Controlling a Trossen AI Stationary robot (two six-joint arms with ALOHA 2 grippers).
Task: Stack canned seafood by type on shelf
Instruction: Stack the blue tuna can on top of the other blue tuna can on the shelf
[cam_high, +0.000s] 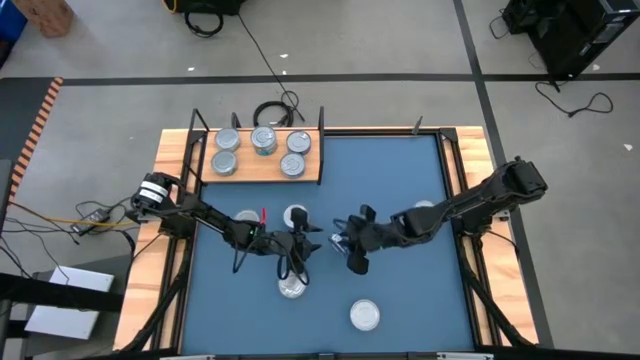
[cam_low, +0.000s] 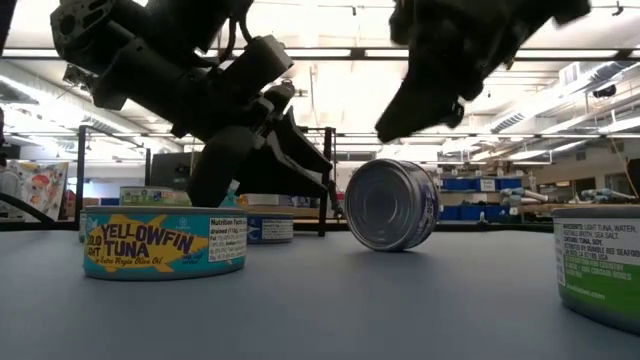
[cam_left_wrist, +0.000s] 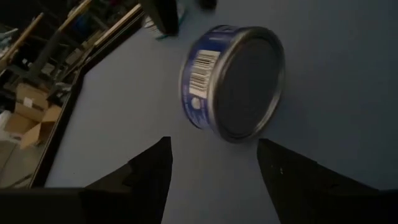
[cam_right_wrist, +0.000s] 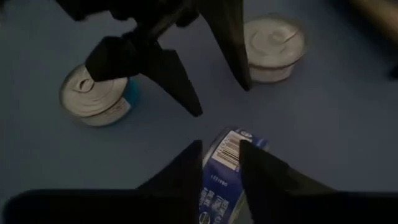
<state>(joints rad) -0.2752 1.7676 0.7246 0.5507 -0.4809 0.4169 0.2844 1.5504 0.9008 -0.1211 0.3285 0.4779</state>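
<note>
A blue-labelled tin (cam_left_wrist: 233, 81) of the canned seafood stands on its rim on the blue mat (cam_low: 392, 205), flat faces upright, between my two grippers. My left gripper (cam_left_wrist: 214, 162) is open and low, its fingers pointing at the tin and stopping just short of it. My right gripper (cam_right_wrist: 221, 146) is open and slants down over the same tin (cam_right_wrist: 224, 171); in the low view its fingers (cam_low: 395, 125) hang a little above the tin's top. The shelf (cam_high: 255, 174) at the far left carries several tins lying flat (cam_high: 264, 140).
A yellowfin tuna tin (cam_low: 165, 243) lies flat near the front, and a green-labelled tin (cam_low: 600, 262) lies at the front right. Two more tins (cam_high: 247, 218) (cam_high: 296, 215) lie flat behind my left gripper, and another (cam_high: 424, 210) lies under my right arm. Bare mat (cam_high: 420, 290) is at the right.
</note>
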